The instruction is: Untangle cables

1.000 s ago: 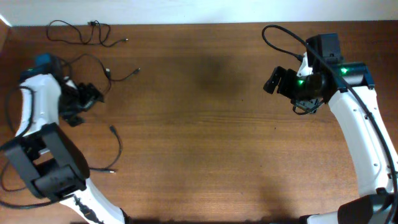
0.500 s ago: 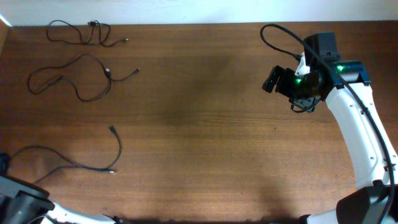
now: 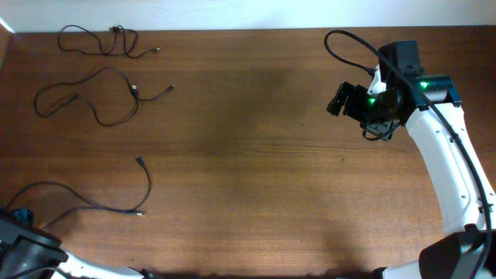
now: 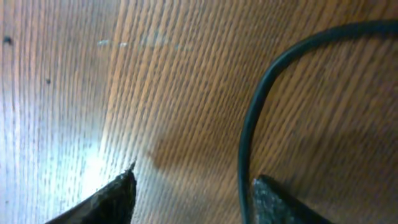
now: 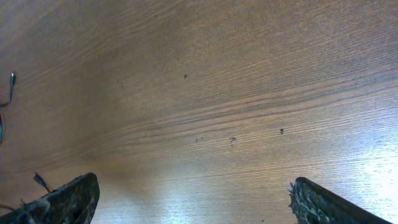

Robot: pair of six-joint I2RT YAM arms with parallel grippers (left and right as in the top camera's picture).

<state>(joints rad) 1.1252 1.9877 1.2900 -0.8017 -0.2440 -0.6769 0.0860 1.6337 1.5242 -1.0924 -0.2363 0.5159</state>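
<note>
From the overhead view I see the cables spread apart on the left side of the bench (image 3: 248, 170). The upper cable (image 3: 116, 32) is by the far edge. The middle cable (image 3: 134, 91) lies in a loose loop below it. The lower cable (image 3: 148, 184) is nearer me, and its long wavy run leads off toward the near left corner. The left arm (image 3: 23, 252) sits in that corner, mostly out of frame. In its wrist view I read the left tool (image 4: 196, 176) as released, with the two fingertips spread close over the wood. A thin cable strand (image 4: 247, 124) curves down from the upper right into the gap and passes just beside one finger (image 4: 277, 202). I cannot tell whether they touch. The right arm (image 3: 442, 155) reaches over the far right of the bench, well away from every cable. The right tool (image 5: 194, 180) is released too, its fingers wide apart above bare wood, gripping nothing. A small plug end (image 5: 11, 79) shows at the left edge of that wrist view.
</note>
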